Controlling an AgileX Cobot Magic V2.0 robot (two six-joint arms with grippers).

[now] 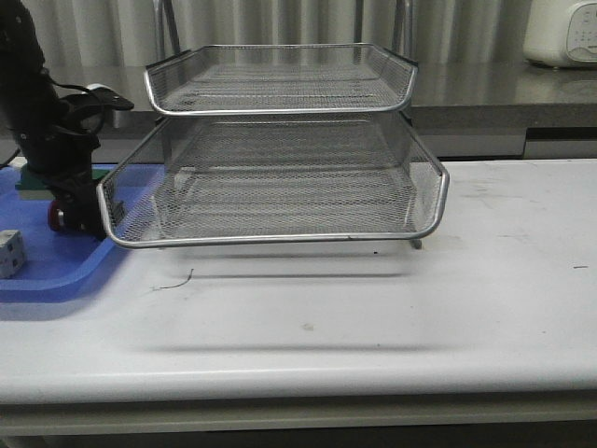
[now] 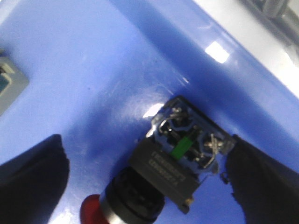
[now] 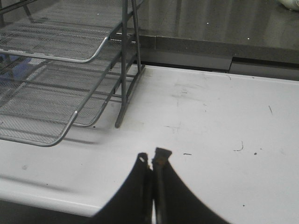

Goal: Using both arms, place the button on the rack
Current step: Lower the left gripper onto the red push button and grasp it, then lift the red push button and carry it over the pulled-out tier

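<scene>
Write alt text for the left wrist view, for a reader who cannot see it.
The button lies on its side on the blue tray, red cap toward the camera, between the open left gripper fingers; the far finger is at its terminal end, the other finger stands clear. White table shows beyond the tray rim.

Before me, the silver wire-mesh letter rack point(image 1: 280, 177) looks like fine metal mesh edged with shiny chrome rims. The flat blue plastic tray point(image 2: 93, 70) is smooth and glossy, throwing back light. The red-capped push button point(image 2: 173, 168) has a matt black plastic body. The white bench point(image 1: 373, 308) looks smooth, scuffed and faintly glossy.
</scene>
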